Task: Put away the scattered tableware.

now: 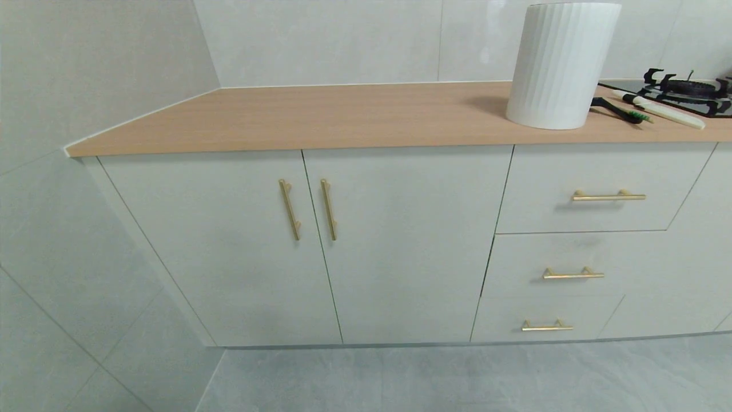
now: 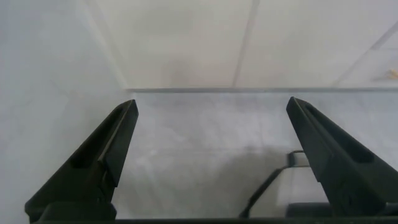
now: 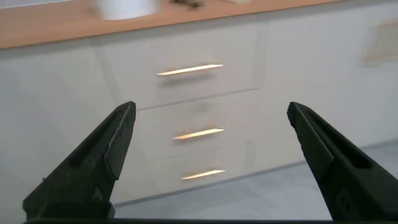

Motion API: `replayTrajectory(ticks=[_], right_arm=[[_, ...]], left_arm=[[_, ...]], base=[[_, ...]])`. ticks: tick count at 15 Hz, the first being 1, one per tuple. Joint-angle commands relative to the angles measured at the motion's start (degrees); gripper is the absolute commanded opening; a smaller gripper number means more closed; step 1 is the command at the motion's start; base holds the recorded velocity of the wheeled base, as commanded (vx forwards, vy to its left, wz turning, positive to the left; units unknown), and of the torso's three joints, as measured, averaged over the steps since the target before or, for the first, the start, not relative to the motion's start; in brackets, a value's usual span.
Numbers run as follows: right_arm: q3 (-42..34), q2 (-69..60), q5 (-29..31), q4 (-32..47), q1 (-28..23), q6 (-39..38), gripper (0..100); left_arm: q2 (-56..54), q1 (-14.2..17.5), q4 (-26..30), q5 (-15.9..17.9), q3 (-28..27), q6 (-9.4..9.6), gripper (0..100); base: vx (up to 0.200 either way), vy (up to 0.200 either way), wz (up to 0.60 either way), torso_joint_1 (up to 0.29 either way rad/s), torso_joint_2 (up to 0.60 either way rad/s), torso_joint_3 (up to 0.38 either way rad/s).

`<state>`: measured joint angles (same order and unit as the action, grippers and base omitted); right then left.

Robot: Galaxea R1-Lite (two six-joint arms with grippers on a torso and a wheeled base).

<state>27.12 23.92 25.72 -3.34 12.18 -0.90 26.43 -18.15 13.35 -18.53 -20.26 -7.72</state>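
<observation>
Head view. Light wood-grain countertop [image 1: 343, 114] runs over pale grey cabinet fronts.

White ribbed cylindrical container [image 1: 563, 63] stands upright on the countertop, at about 2 o'clock in the view.

Scattered tableware lies flat on the countertop at 3 o'clock of the container:
- black-handled utensil with a green part at its end [image 1: 616, 109], just beside the container's base;
- long cream-coloured utensil [image 1: 663, 110] next to it, farther toward 3 o'clock, its near end by the hob. Type of either piece cannot be told. Whether they touch each other cannot be told.

Black gas hob with pan supports [image 1: 689, 88] is at 3 o'clock of the container, behind the utensils.

Below the countertop:
- two cabinet doors, each with a vertical brass bar handle, left [image 1: 289, 209] and right [image 1: 328, 209], side by side near the view's centre, toward 9 o'clock;
- a stack of three drawers at 4 o'clock, all shut: top drawer handle [image 1: 609, 196], middle drawer handle [image 1: 573, 274], bottom drawer handle [image 1: 546, 327], each a horizontal brass bar.

Left wrist view. Left gripper [image 2: 211, 101]: two dark fingers spread wide, nothing between them. It is low over grey floor tiles [image 2: 199, 155], pointing at the foot of a pale panel.

Right wrist view. Right gripper [image 3: 211, 106]: fingers likewise spread wide, holding nothing. It faces the drawer stack, with the three brass handles seen between the fingers, well apart from them. Countertop and container base are visible beyond, blurred.

Both grippers are well apart from the tableware.
</observation>
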Motion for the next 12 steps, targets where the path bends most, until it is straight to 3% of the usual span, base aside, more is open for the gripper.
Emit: replayTrajectory(ticks=[1, 3, 5, 7, 8, 9, 12], right_arm=[[-2.43, -18.38, 1.61, 8.7, -5.59, 3.28, 100], [-3.57, -18.21, 7.24, 7.91, -5.76, 2.57, 100], [-4.8, -21.46, 6.18, 8.17, -11.65, 1.61, 100], [-10.07, -23.92, 4.86, 7.65, -12.27, 1.43, 100], [-10.6, -23.92, 5.13, 7.3, -12.27, 1.17, 100], [-15.61, -23.92, 5.48, 3.87, -12.27, -1.47, 100], [-22.64, -23.92, -1.11, -2.72, -12.27, -1.21, 100]], left_arm=[[-12.28, 6.02, 2.74, -0.81, 0.31, 0.25, 100], [-16.76, 10.77, 2.82, -0.81, 2.16, 2.18, 100], [-22.56, 15.87, 2.74, -0.63, 5.67, 5.34, 100], [-26.25, 18.42, 2.3, -1.86, 10.24, 7.98, 100], [-26.25, 18.42, 2.21, -2.39, 10.77, 7.8, 100], [-26.34, 18.42, -1.57, -3.18, 13.49, 6.49, 100], [-26.34, 18.42, -6.49, 7.72, 15.95, 6.75, 100]], base=[[0.0, 0.0, 0.0, 0.0, 0.0, 0.0], [0.0, 0.0, 0.0, 0.0, 0.0, 0.0], [0.0, 0.0, 0.0, 0.0, 0.0, 0.0], [0.0, 0.0, 0.0, 0.0, 0.0, 0.0], [0.0, 0.0, 0.0, 0.0, 0.0, 0.0], [0.0, 0.0, 0.0, 0.0, 0.0, 0.0], [0.0, 0.0, 0.0, 0.0, 0.0, 0.0]])
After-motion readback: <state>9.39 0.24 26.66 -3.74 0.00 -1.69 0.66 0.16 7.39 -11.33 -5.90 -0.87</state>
